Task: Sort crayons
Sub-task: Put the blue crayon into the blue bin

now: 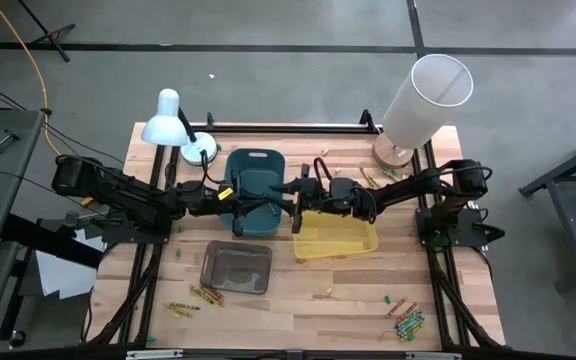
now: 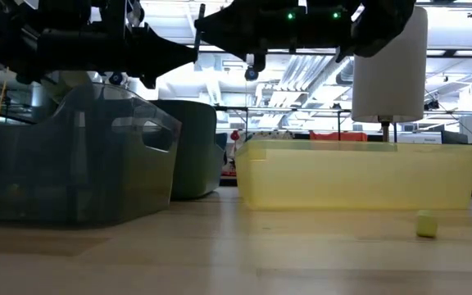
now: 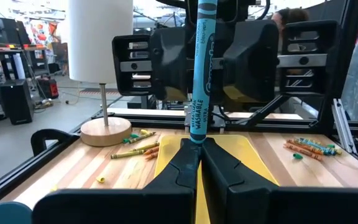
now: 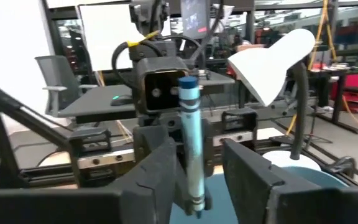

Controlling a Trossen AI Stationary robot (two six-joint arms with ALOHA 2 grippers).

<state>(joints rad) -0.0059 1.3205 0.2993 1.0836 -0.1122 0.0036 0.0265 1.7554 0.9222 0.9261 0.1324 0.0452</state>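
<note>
Blue crayon (image 3: 201, 68) in left claw (image 3: 199, 144)

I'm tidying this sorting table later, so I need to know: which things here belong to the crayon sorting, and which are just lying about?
Part of the job:
- blue crayon, pinched upright by the left gripper
- right gripper, fingers either side of it
- loose crayons
- teal bin
- yellow bin
- grey bin

Just lying about:
- white desk lamp
- shaded lamp

blocked: teal bin (image 1: 258, 185), yellow bin (image 1: 336, 240) | free: front boards (image 1: 298, 310)
</note>
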